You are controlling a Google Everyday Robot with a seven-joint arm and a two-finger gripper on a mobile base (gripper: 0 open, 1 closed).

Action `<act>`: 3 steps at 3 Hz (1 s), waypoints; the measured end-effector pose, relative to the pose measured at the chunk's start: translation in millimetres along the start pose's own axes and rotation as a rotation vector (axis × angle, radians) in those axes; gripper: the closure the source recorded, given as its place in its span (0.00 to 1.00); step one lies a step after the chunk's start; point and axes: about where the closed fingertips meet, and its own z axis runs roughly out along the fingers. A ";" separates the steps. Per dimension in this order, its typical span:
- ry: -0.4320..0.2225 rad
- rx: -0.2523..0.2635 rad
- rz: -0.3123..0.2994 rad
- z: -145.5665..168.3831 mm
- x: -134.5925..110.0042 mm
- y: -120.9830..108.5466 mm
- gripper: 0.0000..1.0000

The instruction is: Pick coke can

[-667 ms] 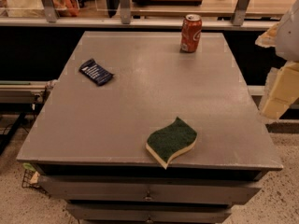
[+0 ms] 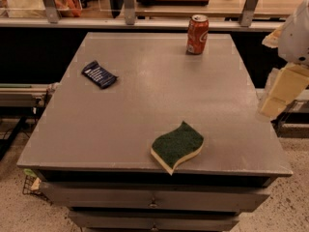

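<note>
The coke can (image 2: pixel 197 34) is red with white lettering and a silver top. It stands upright near the far edge of the grey table (image 2: pixel 159 91), right of the middle. My gripper (image 2: pixel 279 96) hangs at the right edge of the view, beside the table's right side. It is well to the right of the can, nearer to me, and apart from it. It holds nothing that I can see.
A green and cream sponge (image 2: pixel 177 145) lies near the table's front edge. A dark blue snack packet (image 2: pixel 99 74) lies at the left. A shelf with metal posts (image 2: pixel 128 4) runs behind the table. Drawers (image 2: pixel 153 199) sit under the tabletop.
</note>
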 end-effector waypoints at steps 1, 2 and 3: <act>-0.122 0.053 0.146 48.0 -9.7 -50.7 0.00; -0.274 0.080 0.256 80.7 -29.1 -92.7 0.00; -0.455 0.095 0.335 108.1 -58.2 -134.4 0.00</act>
